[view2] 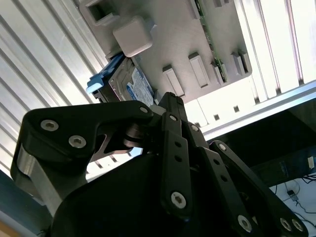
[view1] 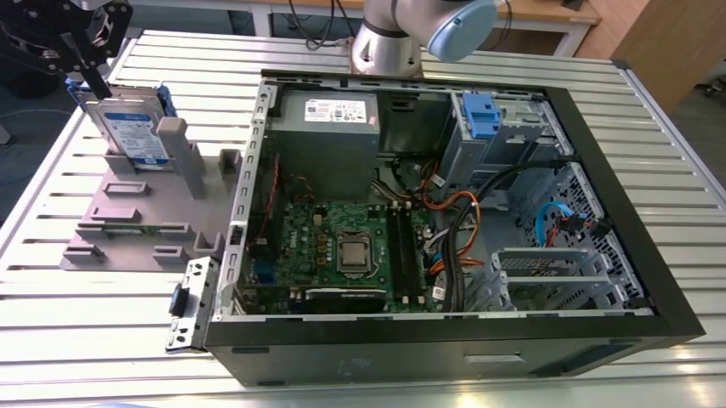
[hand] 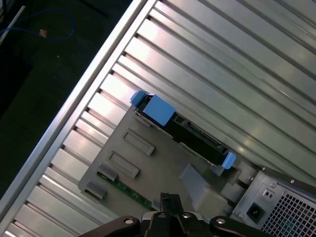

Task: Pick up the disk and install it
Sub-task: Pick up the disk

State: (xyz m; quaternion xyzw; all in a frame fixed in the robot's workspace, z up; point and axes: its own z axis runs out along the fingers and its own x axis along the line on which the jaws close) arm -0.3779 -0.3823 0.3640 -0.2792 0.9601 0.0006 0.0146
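Observation:
The disk (view1: pixel 127 127) stands on edge in the grey plastic stand (view1: pixel 125 212) at the exterior view's left, silver with a white-and-blue label and a blue bracket. My gripper (view1: pixel 100 85) hovers at the disk's upper far corner, its black fingers together with nothing between them. In the first wrist view the disk (hand: pixel 190 133) is seen from above, dark with blue bracket ends, and the gripper (hand: pixel 170 199) is over the stand (hand: pixel 163 168), apart from the disk. In the second wrist view the disk (view2: pixel 131 84) peeks out past the gripper (view2: pixel 165 98).
An open computer case (view1: pixel 454 340) lies flat on the slatted metal table (view1: pixel 114 374), to the right of the stand in the exterior view. A drive bay with a blue bracket (view1: pixel 482 115) sits in its far corner. The arm's base (view1: pixel 386 51) stands behind the case.

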